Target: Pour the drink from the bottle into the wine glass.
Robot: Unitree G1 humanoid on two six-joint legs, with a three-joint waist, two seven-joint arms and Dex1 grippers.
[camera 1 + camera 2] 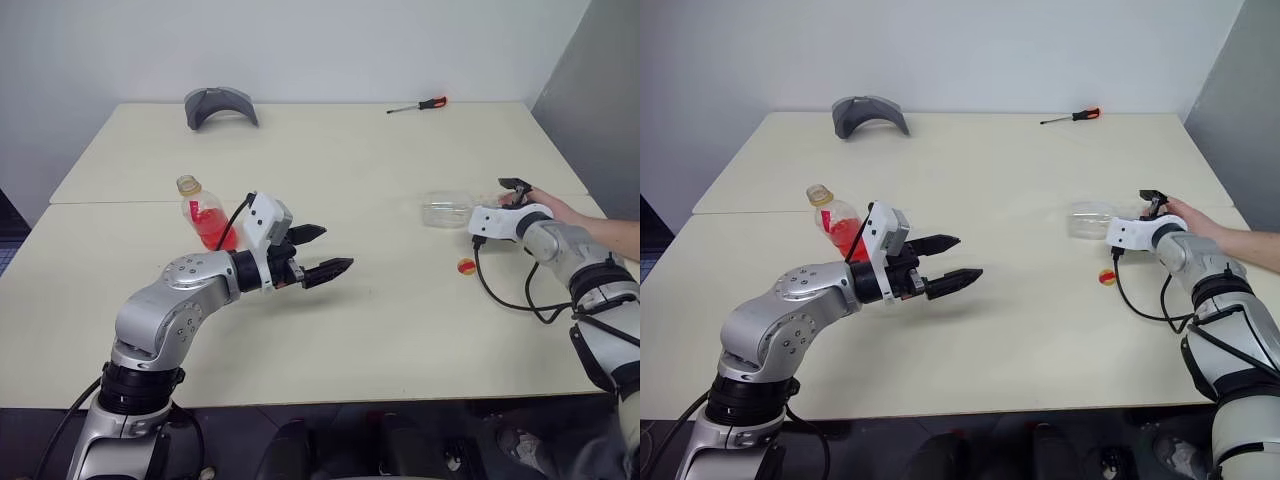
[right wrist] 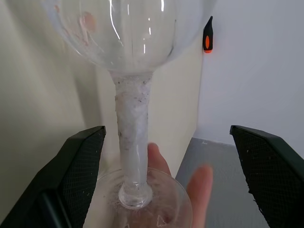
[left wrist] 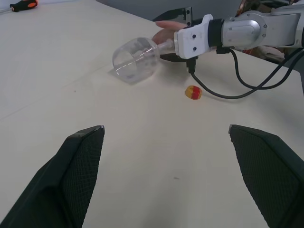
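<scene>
Between the right gripper's (image 2: 175, 156) spread fingers, the clear stemmed wine glass (image 1: 447, 209) lies toppled on the worktop (image 1: 380, 300) and is held by a person's hand, while the left gripper (image 1: 318, 253), also spread, hangs beside the red-filled plastic bottle (image 1: 205, 215).

head views overlook table (image 1: 380, 330), wrist views close, level

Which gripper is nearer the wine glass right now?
Right. The right gripper is open astride the stem of the wine glass, which lies on its side; the left gripper hovers open well away, beside the bottle.
</scene>
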